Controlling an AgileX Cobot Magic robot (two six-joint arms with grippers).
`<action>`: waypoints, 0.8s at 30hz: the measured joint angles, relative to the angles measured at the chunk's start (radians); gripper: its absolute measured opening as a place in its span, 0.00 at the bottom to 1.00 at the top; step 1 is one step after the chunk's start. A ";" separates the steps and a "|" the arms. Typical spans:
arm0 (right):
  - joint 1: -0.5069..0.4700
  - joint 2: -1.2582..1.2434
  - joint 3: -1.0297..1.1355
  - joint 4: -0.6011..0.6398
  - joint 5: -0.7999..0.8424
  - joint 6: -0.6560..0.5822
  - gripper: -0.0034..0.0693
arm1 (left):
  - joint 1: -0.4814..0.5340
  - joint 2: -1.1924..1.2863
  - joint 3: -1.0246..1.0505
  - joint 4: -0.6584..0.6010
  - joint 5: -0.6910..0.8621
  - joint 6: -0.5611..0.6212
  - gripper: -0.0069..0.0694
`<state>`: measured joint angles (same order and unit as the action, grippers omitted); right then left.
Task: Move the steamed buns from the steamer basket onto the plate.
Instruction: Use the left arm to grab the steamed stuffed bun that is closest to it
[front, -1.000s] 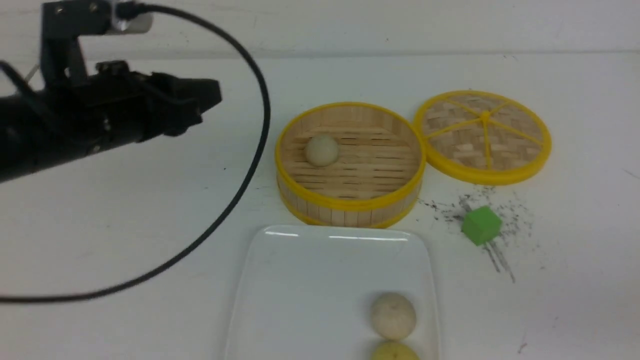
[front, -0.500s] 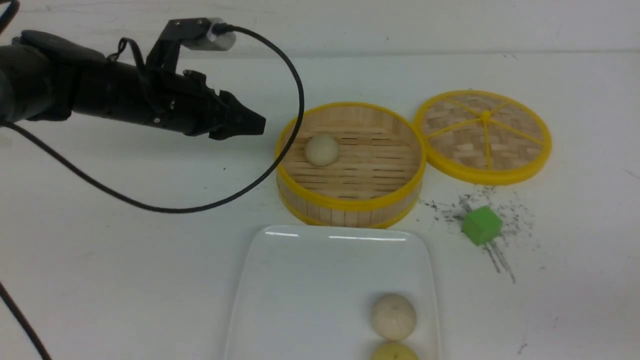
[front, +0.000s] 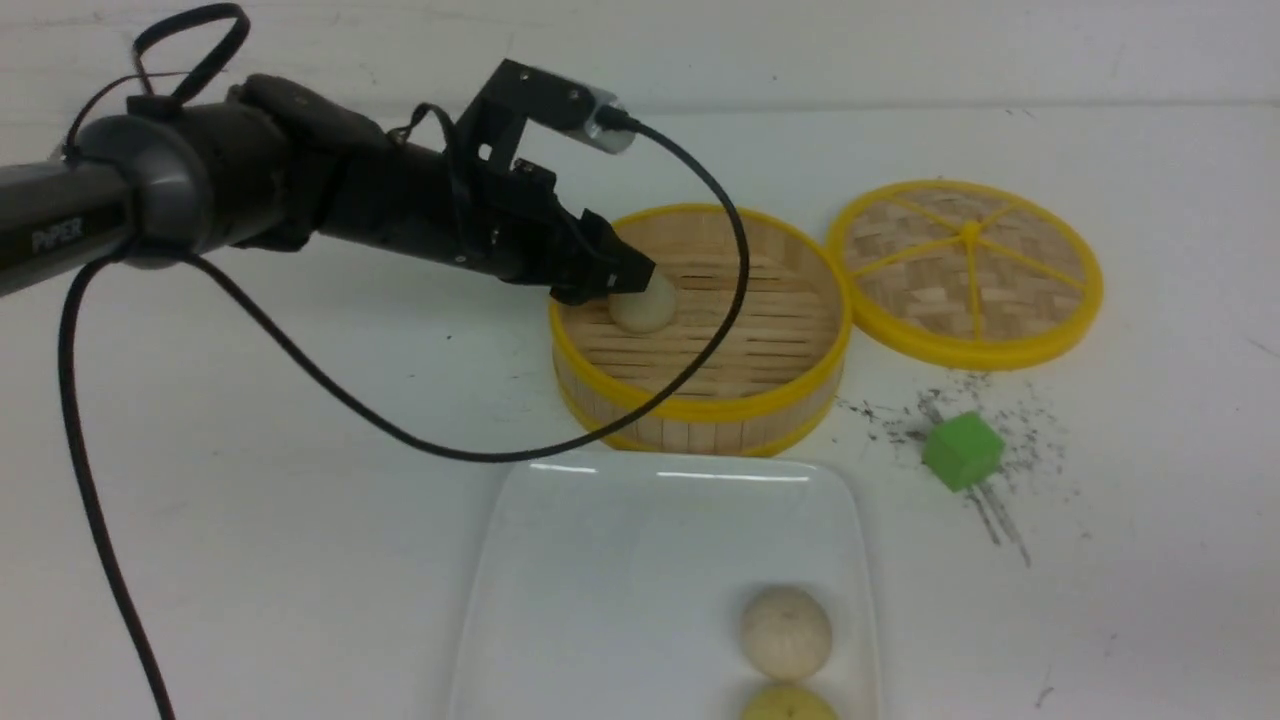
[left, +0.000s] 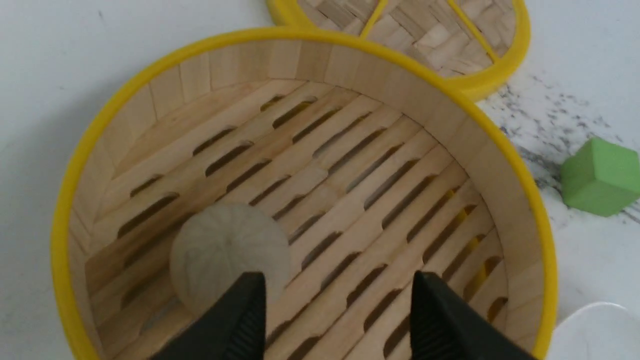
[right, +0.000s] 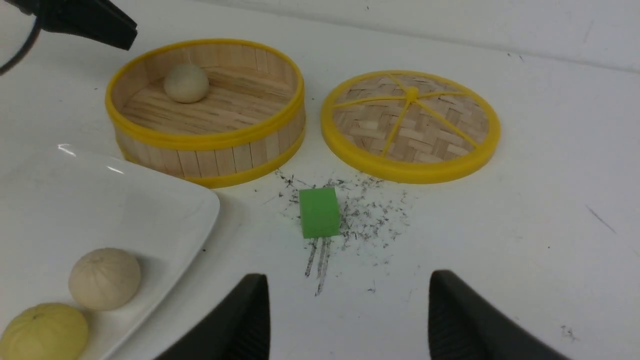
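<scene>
Left claw (front: 625, 285) is over the left side of the basket (front: 700, 405), tip down at the last bun (front: 648, 308). Jaws are apart with nothing between them. In the wrist view the bun sits at one fingertip (left: 245, 310), off to the side of the gap.
Right claw (right: 345, 310) is spread and empty over bare desk (front: 250, 480), near the green cube (front: 962, 450).
Obstacles: the left arm's black cable (front: 470, 458) loops across the basket's front rim and hangs in the air, clear of the desk. The lid (front: 965, 272) lies flat just beside the basket on the right. The cube sits on a scuffed patch in front of the lid.
The plate is just in front of the basket, with its near edge out of frame. A beige bun (front: 787, 632) and a yellow bun (front: 790, 705) touch each other, close to its right rim.
Room: the plate's left and middle are bare, and there is wide desk left of the basket.
</scene>
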<state>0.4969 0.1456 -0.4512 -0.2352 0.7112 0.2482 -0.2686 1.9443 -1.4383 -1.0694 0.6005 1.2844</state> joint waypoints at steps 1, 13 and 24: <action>0.000 0.000 0.000 0.001 0.000 0.000 0.64 | -0.002 0.001 0.000 0.001 -0.016 0.000 0.63; 0.000 0.000 0.000 0.006 0.000 -0.014 0.64 | -0.004 0.081 -0.035 -0.002 -0.086 0.000 0.63; 0.000 0.000 0.000 0.018 0.000 -0.018 0.64 | -0.004 0.143 -0.078 -0.027 -0.080 0.004 0.63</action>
<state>0.4969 0.1456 -0.4512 -0.2176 0.7112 0.2299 -0.2730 2.0877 -1.5163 -1.0961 0.5203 1.2886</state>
